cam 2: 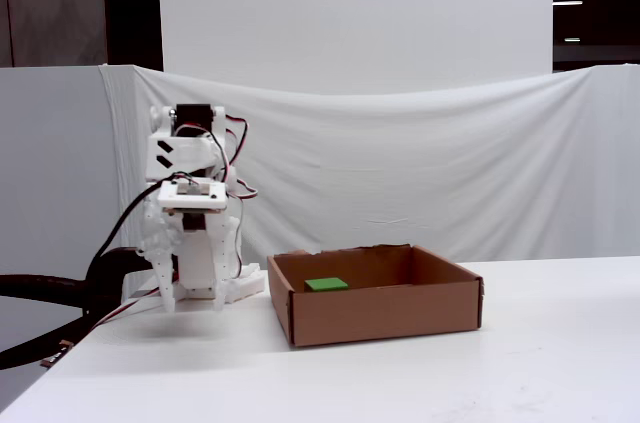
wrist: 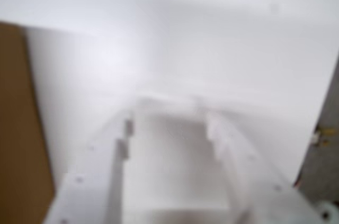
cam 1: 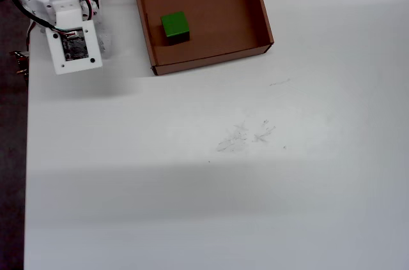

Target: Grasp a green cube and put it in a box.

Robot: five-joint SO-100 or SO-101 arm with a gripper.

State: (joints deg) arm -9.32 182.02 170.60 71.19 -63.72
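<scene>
1. Small bright green cube (cam 1: 174, 25): rests on the floor of the shallow brown cardboard box (cam 1: 255, 8), toward its left side in the overhead view.
2. White two-finger gripper (wrist: 172, 115): blurred in the wrist view, fingers parted, empty, folded beside the box.

I count one green cube (cam 1: 174, 26) inside one box (cam 1: 255, 2), box at about 12 o'clock in the overhead view, one arm (cam 1: 67, 24) at 10 o'clock, one white table (cam 1: 223, 174).
</scene>
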